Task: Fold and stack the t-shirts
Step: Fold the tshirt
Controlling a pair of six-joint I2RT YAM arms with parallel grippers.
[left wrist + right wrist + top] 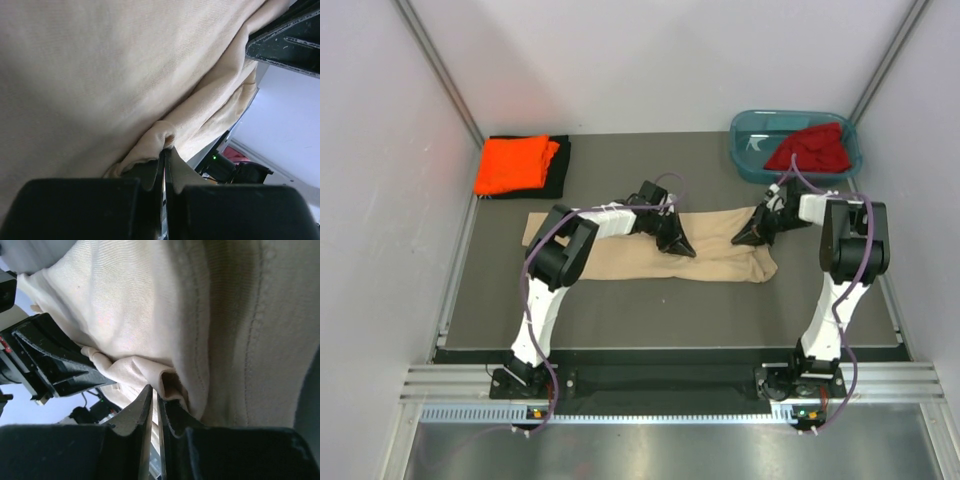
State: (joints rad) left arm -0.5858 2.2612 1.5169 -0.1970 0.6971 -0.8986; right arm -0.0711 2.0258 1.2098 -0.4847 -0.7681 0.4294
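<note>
One beige t-shirt (620, 262), long folded strip, creased

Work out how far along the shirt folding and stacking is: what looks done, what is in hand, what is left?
Done: the orange t-shirt lies folded on the black t-shirt, back left. In hand: the left fingers and right fingers are each shut on the beige t-shirt, stretched out mid-table. Left: finish and stack it, then fold the dark red t-shirt, bunched in the teal tub.

Bare mat (670, 315) open in front of and beyond the beige t-shirt (620, 262) spanning mid-table; far corners blocked by folded orange t-shirt (515, 163) and teal tub (748, 160).
</note>
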